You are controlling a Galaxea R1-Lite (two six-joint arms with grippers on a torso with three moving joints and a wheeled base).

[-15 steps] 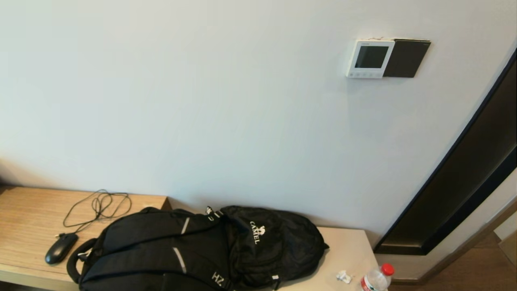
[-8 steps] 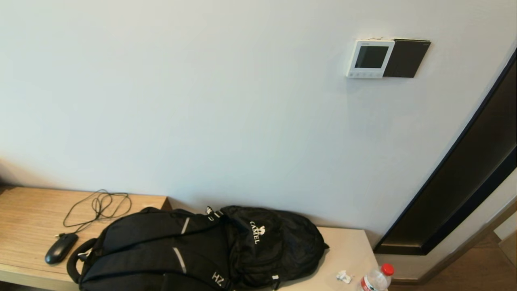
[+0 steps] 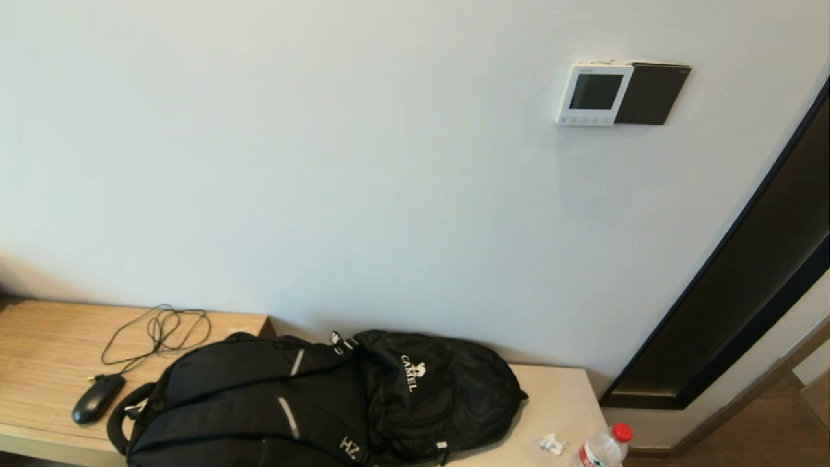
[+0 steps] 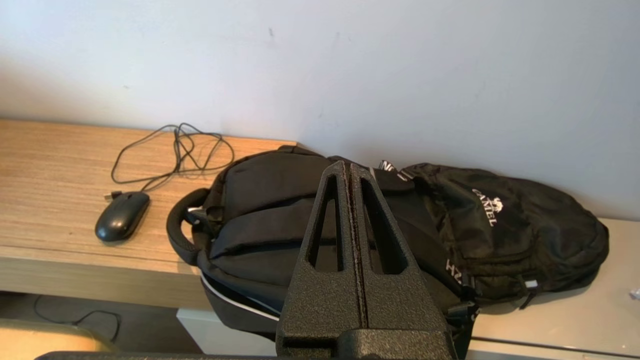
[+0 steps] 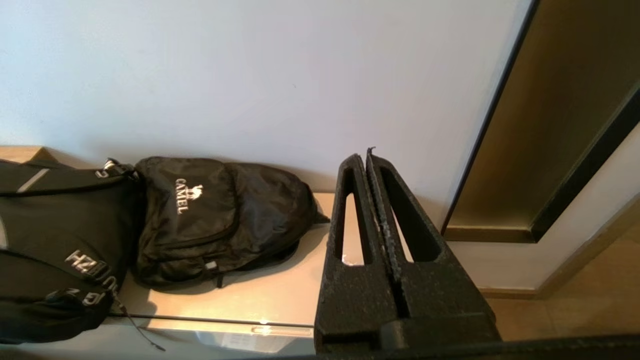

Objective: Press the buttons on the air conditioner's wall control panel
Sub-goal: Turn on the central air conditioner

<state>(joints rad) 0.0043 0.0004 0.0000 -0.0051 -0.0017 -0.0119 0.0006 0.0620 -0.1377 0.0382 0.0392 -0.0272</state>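
AC wall control panel (image 3: 594,95): small white square unit, mounted flat high on the wall, right side of head view, touching a black plate on its right. Screen dark, no digits visible. Buttons (image 3: 583,119): row of tiny pale round dots along btm edge.

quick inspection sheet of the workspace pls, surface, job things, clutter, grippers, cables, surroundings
surface: wooden desk joined to a paler top.
job's things: control panel on the wall, screen dark, buttons along its bottom edge, untouched.
clutter: two black backpacks, bottle, small white scrap.
grippers: left gripper shut, in front of the backpacks; right gripper shut, low near the pale top.
cables: mouse with its cable looped on the desk.
surroundings: black plate beside the panel; dark frame at right.
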